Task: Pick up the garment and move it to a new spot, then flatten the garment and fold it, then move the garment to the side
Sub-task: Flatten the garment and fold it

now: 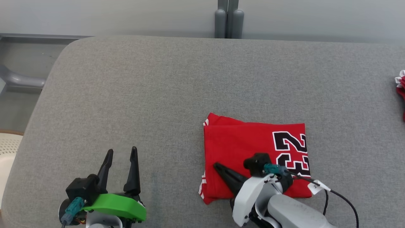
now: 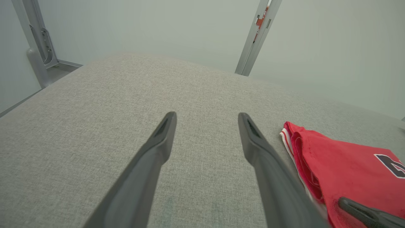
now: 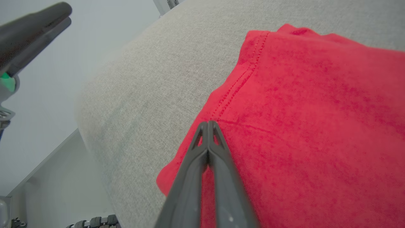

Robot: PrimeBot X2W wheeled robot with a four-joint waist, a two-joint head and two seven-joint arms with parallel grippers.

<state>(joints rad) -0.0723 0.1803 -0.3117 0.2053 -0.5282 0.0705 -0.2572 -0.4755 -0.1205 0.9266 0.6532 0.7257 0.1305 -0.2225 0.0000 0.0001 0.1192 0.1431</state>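
2 grippers hang low over the grey table (image 1: 152, 95). The left gripper (image 1: 121, 150) has its fingers spread wide, holds nothing and is over bare cloth well left of the garment (image 1: 250, 145). The garment is red, folded into a neat rectangle with the number 23 showing, and lies flat on the table right of centre, near the front edge. The right gripper (image 3: 208, 124) has its fingers pressed together with no gap, their tips over the garment's top layer just inside its left hem, and no fabric is visibly pinched between them.
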